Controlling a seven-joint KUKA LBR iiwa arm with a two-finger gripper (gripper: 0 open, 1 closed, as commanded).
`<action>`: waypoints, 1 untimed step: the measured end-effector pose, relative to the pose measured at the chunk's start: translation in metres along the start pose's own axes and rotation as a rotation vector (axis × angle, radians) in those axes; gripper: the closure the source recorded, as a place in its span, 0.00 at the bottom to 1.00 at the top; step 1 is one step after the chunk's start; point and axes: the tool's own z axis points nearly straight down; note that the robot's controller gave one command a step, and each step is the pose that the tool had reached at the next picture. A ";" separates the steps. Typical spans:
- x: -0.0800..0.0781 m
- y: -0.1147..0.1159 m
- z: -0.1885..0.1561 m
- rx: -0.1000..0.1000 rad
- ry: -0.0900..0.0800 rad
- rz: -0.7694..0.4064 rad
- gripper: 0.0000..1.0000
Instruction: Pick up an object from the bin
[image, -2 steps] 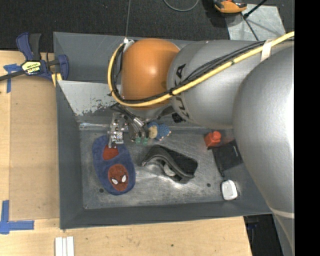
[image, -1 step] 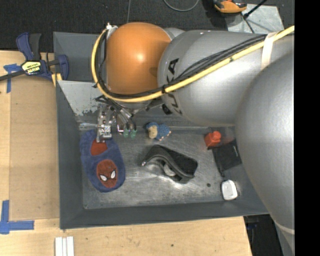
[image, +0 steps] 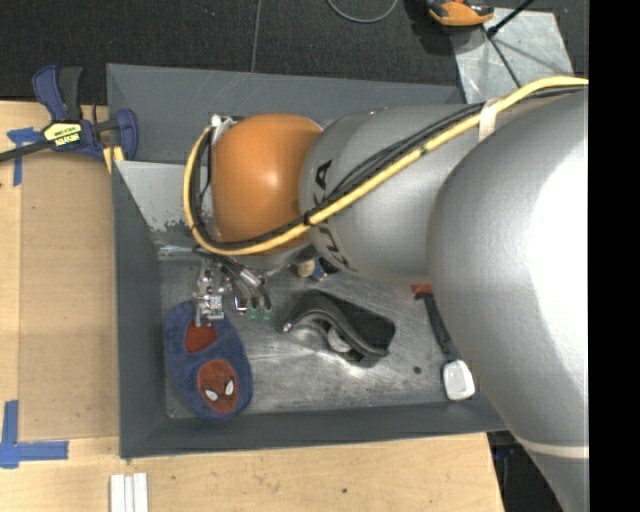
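Grey metal is sloping down on every side of the bin, so its loose things are lying on the flat floor in the lower middle of the frame. The arm is reaching in from the right and filling the upper right, with its orange wrist cover sitting at the upper centre and a yellow cable looping around it.

Below that cover, the gripper is hanging low over the left part of the floor. It is pointing down, which suits a top-down pick. Its metal parts are crowding together in shadow, so it is not possible to tell whether it is open or closed, and nothing is visibly held.

The nearest thing is a blue fabric slipper with a Spider-Man face, lying lengthwise at the lower left. Its upper end, with a red patch, is sitting just under the gripper, so this is probably the thing being addressed. Being soft, it would likely fold when pinched.

2 other things are lying further right:
- A black curved strap-like object is resting at the centre, near the gripper but apart from the slipper.
- A small white block on a black cord is lying at the lower right, beside the arm.
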 end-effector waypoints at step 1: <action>0.057 0.007 -0.082 -0.008 -0.016 -0.019 1.00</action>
